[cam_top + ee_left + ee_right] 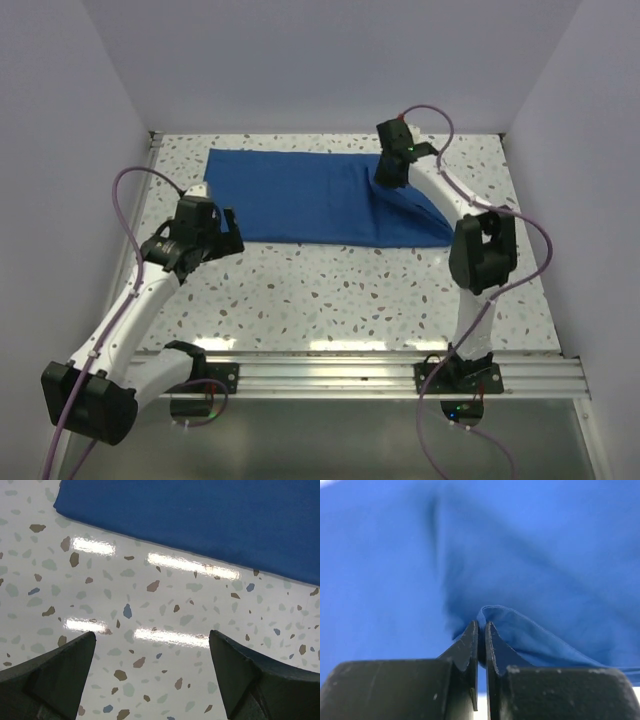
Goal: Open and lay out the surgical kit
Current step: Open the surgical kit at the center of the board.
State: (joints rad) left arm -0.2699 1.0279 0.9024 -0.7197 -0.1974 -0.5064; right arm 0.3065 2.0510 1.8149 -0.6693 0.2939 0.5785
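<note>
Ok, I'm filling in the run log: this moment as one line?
left gripper: open, empty, above table near blue cloth edge | right gripper: shut on blue cloth fold, fold raised off table

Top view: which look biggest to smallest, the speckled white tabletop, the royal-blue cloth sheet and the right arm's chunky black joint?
Largest: speckled white tabletop.
Then: royal-blue cloth sheet.
Smallest: right arm's chunky black joint, raised nearer the camera, so it may look larger than it is.
</note>
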